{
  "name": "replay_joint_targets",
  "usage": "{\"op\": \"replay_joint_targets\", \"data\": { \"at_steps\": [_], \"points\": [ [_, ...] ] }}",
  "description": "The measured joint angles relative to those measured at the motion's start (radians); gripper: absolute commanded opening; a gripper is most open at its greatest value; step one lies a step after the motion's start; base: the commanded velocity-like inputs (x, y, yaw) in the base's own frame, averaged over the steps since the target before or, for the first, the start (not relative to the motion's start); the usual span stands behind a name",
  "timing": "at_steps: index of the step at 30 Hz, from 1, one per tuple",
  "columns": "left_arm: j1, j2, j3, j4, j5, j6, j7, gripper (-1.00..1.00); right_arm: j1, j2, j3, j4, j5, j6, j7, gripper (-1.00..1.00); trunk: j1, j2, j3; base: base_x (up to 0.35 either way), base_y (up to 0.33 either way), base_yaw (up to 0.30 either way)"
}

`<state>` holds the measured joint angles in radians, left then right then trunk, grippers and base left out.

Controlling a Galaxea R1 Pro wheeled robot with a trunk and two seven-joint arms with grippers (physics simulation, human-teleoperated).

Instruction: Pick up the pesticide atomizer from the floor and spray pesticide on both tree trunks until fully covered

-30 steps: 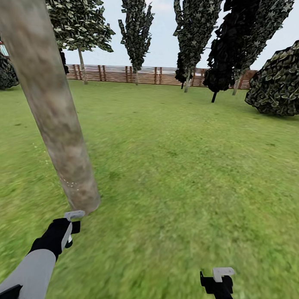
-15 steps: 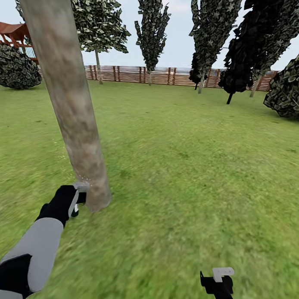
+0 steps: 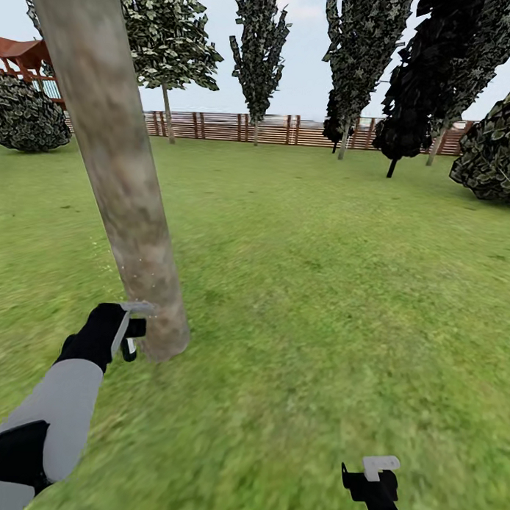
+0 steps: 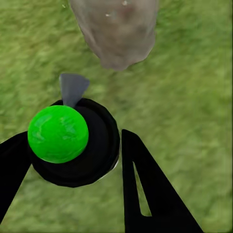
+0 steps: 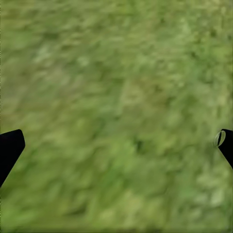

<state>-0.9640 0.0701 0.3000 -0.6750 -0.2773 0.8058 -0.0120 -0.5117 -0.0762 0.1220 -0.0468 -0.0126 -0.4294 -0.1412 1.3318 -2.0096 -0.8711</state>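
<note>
Down at 7 o'clock, left claw [image 3: 132, 326] grips the pesticide atomizer [image 4: 73, 141], spraying the tree trunk [image 3: 118, 162]; right claw [image 3: 376, 472] idle, wide. Next, probably sweep upward.

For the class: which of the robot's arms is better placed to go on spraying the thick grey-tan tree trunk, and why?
The left. Its gripper sits right beside the base of the thick, mottled grey-tan tree trunk, clamped on a round black atomizer with a green top. The right gripper hangs open over bare green lawn, far from the trunk.
</note>
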Motion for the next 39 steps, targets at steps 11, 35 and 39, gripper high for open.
{"op": "replay_joint_targets", "data": {
  "at_steps": [11,35,39],
  "points": [
    [0.018,0.074,-0.036,0.006,-0.008,-0.001,-0.004,-1.00,0.000,0.000,0.000,0.000,0.000,0.000,0.000,1.00,-0.001,0.000,0.000,0.091,0.037,0.000],
    [0.084,0.065,-0.038,0.007,-0.016,-0.018,-0.002,-1.00,0.000,0.001,0.000,0.000,0.000,0.000,0.000,1.00,0.000,0.000,0.000,0.077,0.051,0.000],
    [0.085,0.072,-0.034,0.005,-0.016,-0.018,-0.002,-1.00,0.000,0.001,0.000,0.000,0.000,0.000,0.000,1.00,0.000,0.000,0.000,0.000,0.000,0.000]
  ]
}}
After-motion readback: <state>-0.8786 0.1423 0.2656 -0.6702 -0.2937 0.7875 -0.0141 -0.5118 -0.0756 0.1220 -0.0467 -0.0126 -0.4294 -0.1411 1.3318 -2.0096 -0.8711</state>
